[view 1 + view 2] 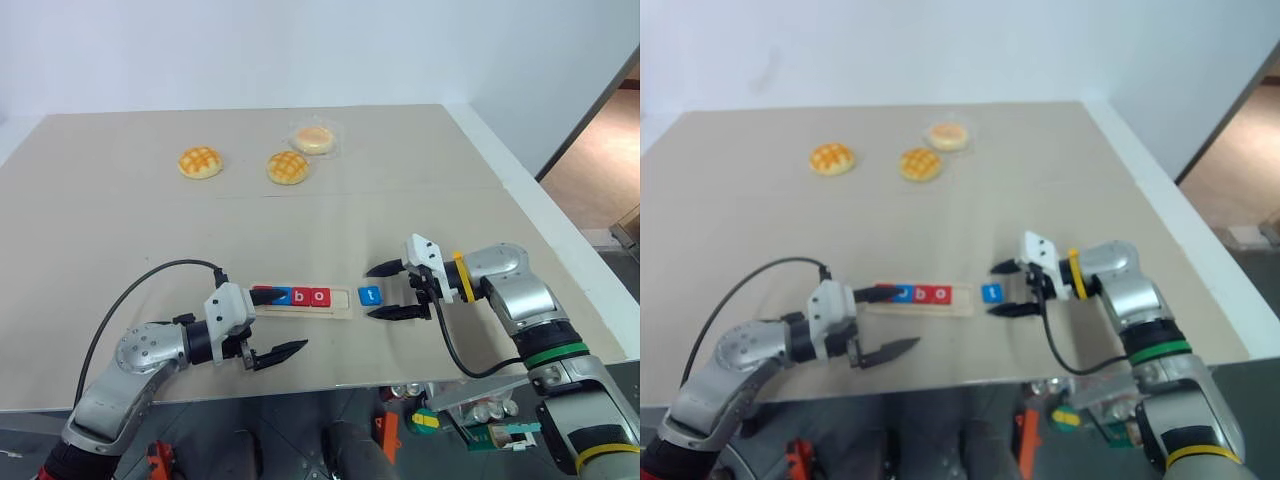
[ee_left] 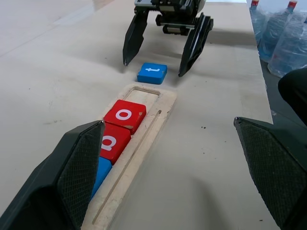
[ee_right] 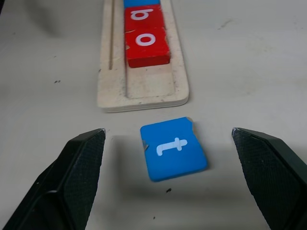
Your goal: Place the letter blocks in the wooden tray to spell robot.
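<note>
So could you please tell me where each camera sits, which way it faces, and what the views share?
Left eye view, right eye view: on the head, looking forward and down at the beige table; both arms show.
Left wrist view: on the left wrist, looking along the pale wooden tray; left hand open.
Right wrist view: on the right wrist, looking back along the tray; right hand open.
Shared: the blue square t block beyond the tray's empty end.
</note>
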